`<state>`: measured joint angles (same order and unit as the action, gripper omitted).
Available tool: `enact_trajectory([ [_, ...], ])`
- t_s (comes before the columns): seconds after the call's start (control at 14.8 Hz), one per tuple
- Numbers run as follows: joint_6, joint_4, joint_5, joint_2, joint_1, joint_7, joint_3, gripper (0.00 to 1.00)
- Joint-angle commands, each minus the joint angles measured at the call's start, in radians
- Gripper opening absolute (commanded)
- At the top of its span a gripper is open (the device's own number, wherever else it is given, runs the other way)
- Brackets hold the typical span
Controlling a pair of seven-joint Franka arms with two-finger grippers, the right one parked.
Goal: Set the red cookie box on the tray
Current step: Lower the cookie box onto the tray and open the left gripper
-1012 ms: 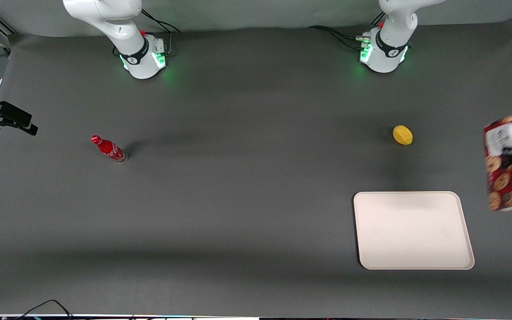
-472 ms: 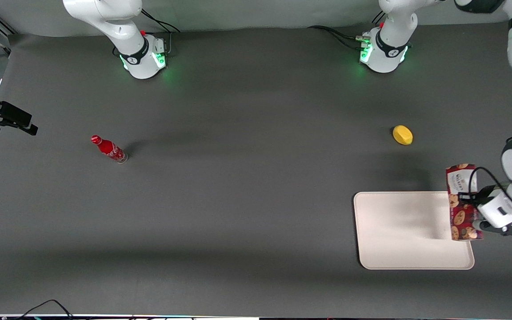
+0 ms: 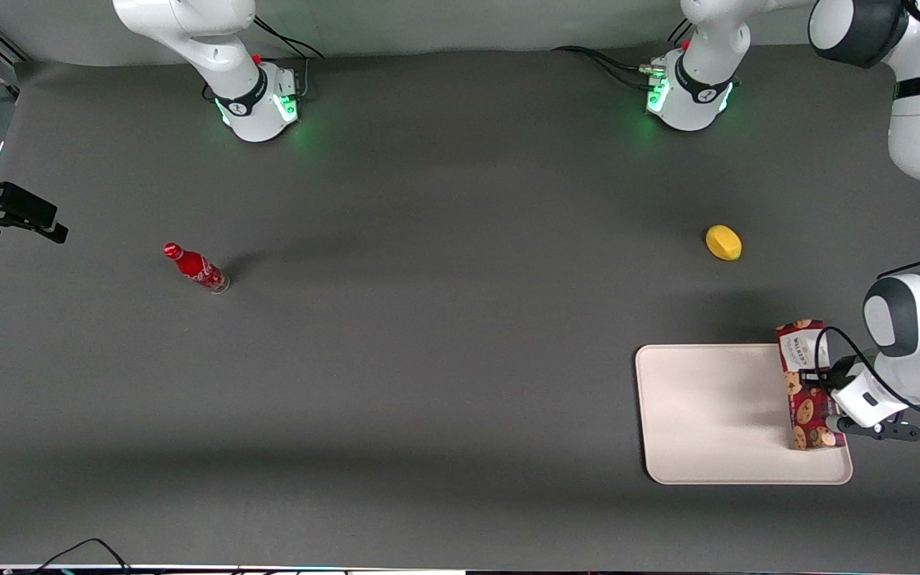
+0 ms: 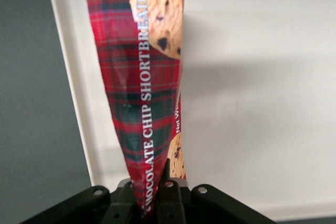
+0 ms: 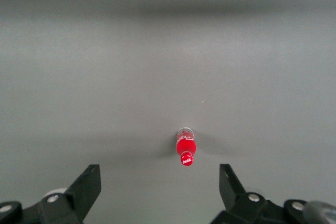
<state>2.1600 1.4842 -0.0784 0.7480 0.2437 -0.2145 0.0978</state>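
A: Front view: where's the red cookie box (image 3: 805, 386)?

B: Over the tray (image 3: 715, 415), along the edge toward the working arm's end, label end farther from the camera.

A: And the gripper (image 3: 822, 397)?

B: Its fingers (image 4: 167, 195) are clamped on the box.

A dark grey matte cover spreads over the whole table (image 3: 428, 359), smooth and unpatterned. Along its edge farthest from the front camera runs a pale grey backdrop (image 3: 468, 24), the cover meeting it in a slightly wavy line. Soft, broad shadows band the surface, one nearer the front camera and one across the middle. Green light glows on the cover around two white bases (image 3: 688, 100). Black cables (image 3: 77, 551) trail at the nearest edge
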Motion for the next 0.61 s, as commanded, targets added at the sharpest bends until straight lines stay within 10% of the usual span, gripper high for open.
enact_trajectory([
  [0.0, 0.061, -0.025, 0.025, 0.007, -0.006, 0.035, -0.006, 0.0],
  [0.34, 0.121, -0.021, 0.011, 0.025, -0.003, 0.024, -0.007, 0.0],
  [0.47, 0.126, -0.021, 0.011, 0.027, -0.004, 0.014, -0.007, 0.51],
  [0.54, 0.127, -0.021, 0.011, 0.027, -0.004, 0.015, -0.007, 0.92],
])
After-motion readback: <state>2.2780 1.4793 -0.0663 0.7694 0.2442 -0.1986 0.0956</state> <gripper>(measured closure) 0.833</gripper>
